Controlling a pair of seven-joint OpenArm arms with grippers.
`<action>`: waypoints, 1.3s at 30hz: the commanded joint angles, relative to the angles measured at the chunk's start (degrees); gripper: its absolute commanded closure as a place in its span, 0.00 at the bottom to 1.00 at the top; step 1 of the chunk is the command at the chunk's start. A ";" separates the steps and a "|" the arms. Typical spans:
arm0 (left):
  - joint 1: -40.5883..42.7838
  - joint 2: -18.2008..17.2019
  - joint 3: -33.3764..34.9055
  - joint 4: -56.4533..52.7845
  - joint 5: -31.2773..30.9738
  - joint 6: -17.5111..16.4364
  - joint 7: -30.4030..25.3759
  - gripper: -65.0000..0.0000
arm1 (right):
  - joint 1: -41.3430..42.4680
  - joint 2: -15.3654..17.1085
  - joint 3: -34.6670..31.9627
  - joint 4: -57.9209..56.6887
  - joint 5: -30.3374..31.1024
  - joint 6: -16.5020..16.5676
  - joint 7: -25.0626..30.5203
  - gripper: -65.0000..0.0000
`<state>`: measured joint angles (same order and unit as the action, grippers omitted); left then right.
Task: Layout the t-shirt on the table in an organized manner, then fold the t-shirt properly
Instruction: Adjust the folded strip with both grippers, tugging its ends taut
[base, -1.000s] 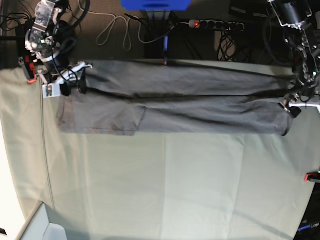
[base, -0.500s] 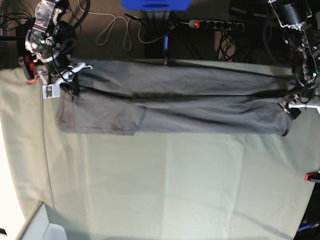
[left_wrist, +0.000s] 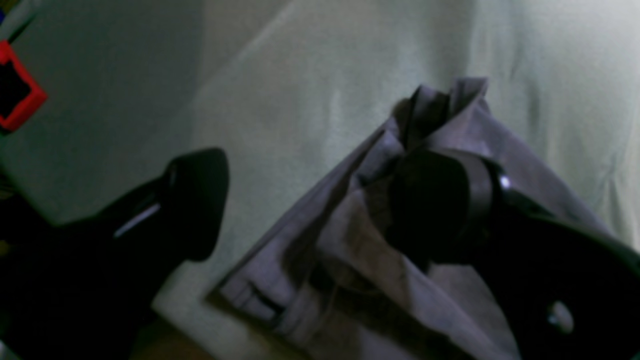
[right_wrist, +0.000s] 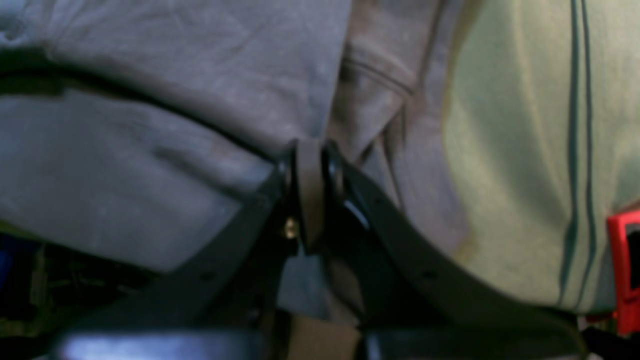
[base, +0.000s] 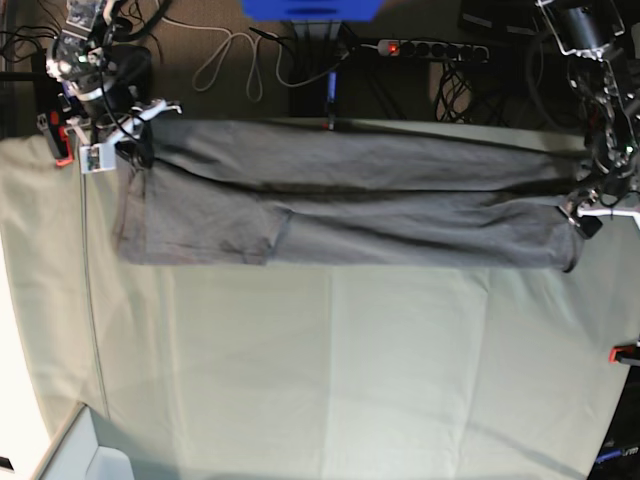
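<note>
My right claw (right_wrist: 310, 165) has just snapped shut on the t-shirt (base: 350, 195) at the table's (base: 330, 380) far edge, while my left claw (left_wrist: 320, 200) stays spread, so stretching can begin.

No readable text, label, brand, number or sign is found in any of the three views. A small white tag (base: 96, 158) is seen on the arm at the far left corner of the worktop (base: 330, 370) in the base view, but any marks on it are too small to be made out.
</note>
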<state>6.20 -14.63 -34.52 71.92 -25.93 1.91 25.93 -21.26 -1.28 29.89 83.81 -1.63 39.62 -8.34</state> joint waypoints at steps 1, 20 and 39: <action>-0.53 -1.23 -0.33 0.83 0.13 -0.11 -1.27 0.12 | -0.50 0.36 0.66 1.16 0.79 0.38 1.35 1.00; -0.97 0.70 4.50 -4.45 -0.04 -0.20 -1.63 0.12 | -1.91 0.00 0.40 8.19 0.79 0.38 0.82 0.95; -1.41 0.44 5.38 -3.66 0.13 -0.20 -1.63 0.85 | -2.17 -2.72 0.22 13.20 0.53 0.38 0.82 0.95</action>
<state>5.13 -13.26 -28.99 67.00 -25.71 1.87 25.30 -23.38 -4.27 29.98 96.12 -1.67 39.59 -8.97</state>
